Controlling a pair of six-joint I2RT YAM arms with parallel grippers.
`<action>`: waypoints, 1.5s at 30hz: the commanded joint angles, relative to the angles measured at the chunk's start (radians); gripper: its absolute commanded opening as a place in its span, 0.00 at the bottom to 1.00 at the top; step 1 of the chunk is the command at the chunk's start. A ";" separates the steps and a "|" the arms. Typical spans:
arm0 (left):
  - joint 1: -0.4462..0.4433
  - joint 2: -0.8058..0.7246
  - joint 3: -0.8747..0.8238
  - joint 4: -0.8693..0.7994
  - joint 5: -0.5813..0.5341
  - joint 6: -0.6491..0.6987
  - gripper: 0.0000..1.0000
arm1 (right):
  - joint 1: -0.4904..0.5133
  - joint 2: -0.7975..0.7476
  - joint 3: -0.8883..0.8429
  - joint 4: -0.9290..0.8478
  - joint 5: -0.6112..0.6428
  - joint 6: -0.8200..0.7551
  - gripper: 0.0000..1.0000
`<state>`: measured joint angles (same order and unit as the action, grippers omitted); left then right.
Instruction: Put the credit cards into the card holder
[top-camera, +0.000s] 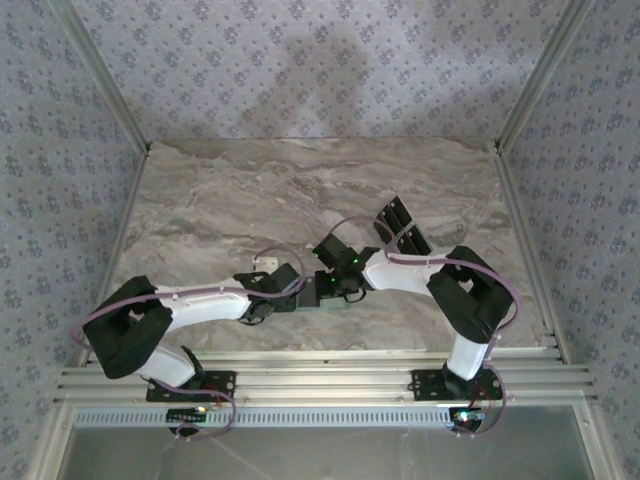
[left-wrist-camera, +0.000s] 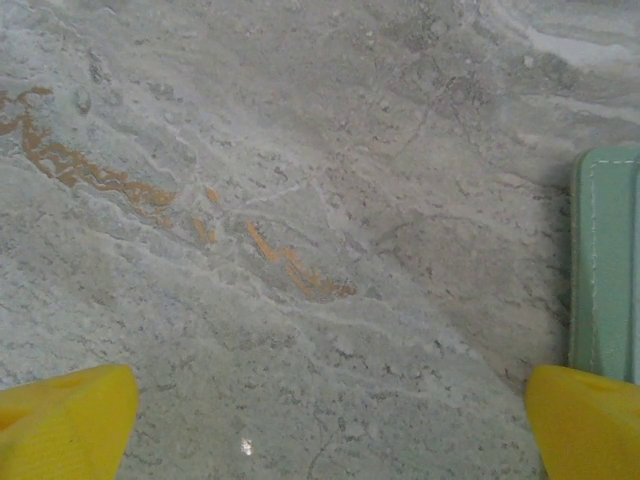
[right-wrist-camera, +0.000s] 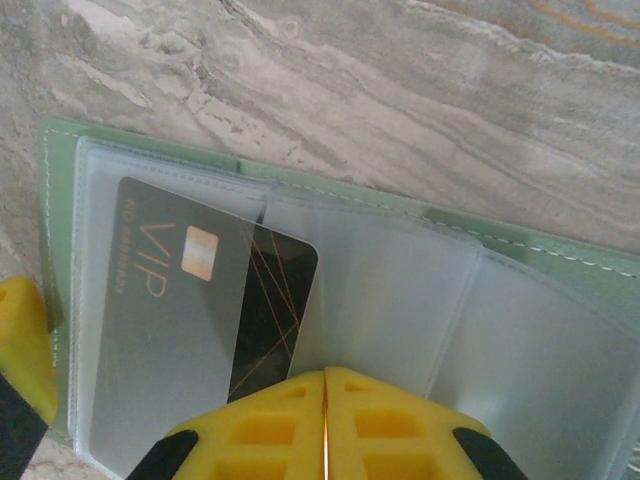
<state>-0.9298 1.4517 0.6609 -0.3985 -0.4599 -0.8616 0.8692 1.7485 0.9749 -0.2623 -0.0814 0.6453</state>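
The card holder (right-wrist-camera: 560, 265) lies open on the marble, sage green with clear plastic sleeves. One black credit card (right-wrist-camera: 215, 300), marked VIP, sits mostly inside the left sleeve, its right part sticking out. My right gripper (right-wrist-camera: 325, 400) is shut just above the holder, and the card's lower corner runs under its yellow fingers. My left gripper (left-wrist-camera: 330, 420) is open over bare marble, its right finger (left-wrist-camera: 585, 420) next to the holder's green edge (left-wrist-camera: 605, 260). More black credit cards (top-camera: 400, 232) lie fanned behind the right arm.
Both arms meet at the middle of the marble table (top-camera: 250, 190), near its front edge. A metal frame post (top-camera: 525, 100) and patterned walls close the sides and back. A yellow finger of the left gripper (right-wrist-camera: 20, 345) shows by the holder's left edge.
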 joint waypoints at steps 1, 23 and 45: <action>0.001 -0.070 -0.007 -0.045 -0.025 -0.006 1.00 | -0.012 -0.049 -0.036 -0.022 0.020 -0.008 0.10; 0.052 -0.060 0.016 -0.036 -0.003 0.054 1.00 | -0.037 -0.081 0.019 -0.051 -0.008 -0.044 0.10; 0.052 0.008 0.005 0.019 0.020 0.049 1.00 | -0.024 0.074 0.091 -0.023 -0.029 -0.038 0.09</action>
<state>-0.8825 1.4460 0.6594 -0.3885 -0.4541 -0.8196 0.8429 1.7973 1.0378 -0.2810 -0.0971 0.6186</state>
